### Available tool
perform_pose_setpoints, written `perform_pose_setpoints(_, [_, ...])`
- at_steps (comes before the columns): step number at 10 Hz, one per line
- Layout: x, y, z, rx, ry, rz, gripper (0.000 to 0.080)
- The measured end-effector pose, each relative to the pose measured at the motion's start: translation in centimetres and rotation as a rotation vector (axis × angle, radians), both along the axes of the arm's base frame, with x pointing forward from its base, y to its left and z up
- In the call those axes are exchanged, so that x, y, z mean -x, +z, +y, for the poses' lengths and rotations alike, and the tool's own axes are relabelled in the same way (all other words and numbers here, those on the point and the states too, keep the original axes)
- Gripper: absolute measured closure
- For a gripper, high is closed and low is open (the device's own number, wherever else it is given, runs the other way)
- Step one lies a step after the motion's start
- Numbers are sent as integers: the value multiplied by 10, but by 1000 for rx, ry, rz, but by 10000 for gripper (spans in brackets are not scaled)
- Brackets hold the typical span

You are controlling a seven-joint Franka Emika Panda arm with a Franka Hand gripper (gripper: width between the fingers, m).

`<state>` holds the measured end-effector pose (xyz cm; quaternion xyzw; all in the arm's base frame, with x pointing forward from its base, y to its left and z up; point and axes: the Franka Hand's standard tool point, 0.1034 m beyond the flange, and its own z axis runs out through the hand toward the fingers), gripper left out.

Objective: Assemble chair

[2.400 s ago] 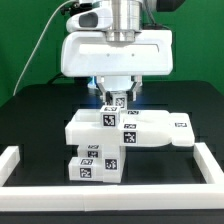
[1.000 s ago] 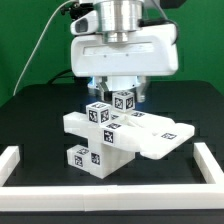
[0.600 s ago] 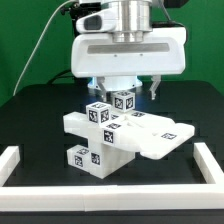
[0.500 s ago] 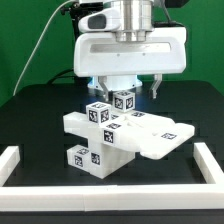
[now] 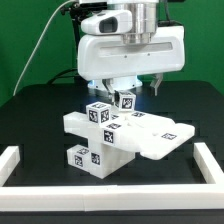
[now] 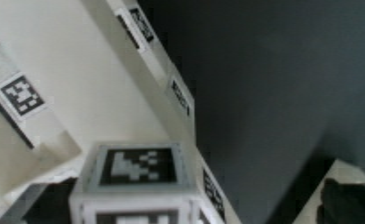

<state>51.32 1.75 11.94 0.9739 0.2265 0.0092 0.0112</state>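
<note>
The partly joined white chair (image 5: 125, 135) lies on the black table: a flat panel (image 5: 160, 135) with notched tagged blocks, two of them standing up at its back (image 5: 98, 113) (image 5: 125, 100), and a tagged block under its front (image 5: 88, 160). My gripper (image 5: 128, 90) is down around the rear upright block, open. One dark finger (image 5: 157, 87) shows on the exterior view's right, clear of the block. In the wrist view the tagged block top (image 6: 143, 170) sits between my spread fingers (image 6: 348, 195), and the long white chair pieces (image 6: 90, 80) run away behind it.
A low white border rail (image 5: 12, 165) frames the table at the front and both sides (image 5: 208, 165). Black table surface (image 5: 40, 110) lies around the chair. A cable (image 5: 45, 40) hangs at the exterior view's left of the arm.
The gripper, earlier closed around the rear upright block, has opened, shifting toward the exterior view's right. The chair assembly turned slightly before the release and now lies still.
</note>
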Motion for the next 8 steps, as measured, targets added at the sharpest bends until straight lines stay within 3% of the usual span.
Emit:
perform_pose_setpoints(1, [1, -1, 1, 0, -32, -1, 150])
perform_pose_setpoints(3, [1, -1, 0, -1, -45, -1, 402])
perform_pose_setpoints(4, [1, -1, 0, -3, -126, -2, 402])
perform_pose_setpoints(5, [1, -1, 0, -5, -208, -3, 515])
perform_pose_setpoints(8, [1, -1, 1, -9, -374, -6, 515])
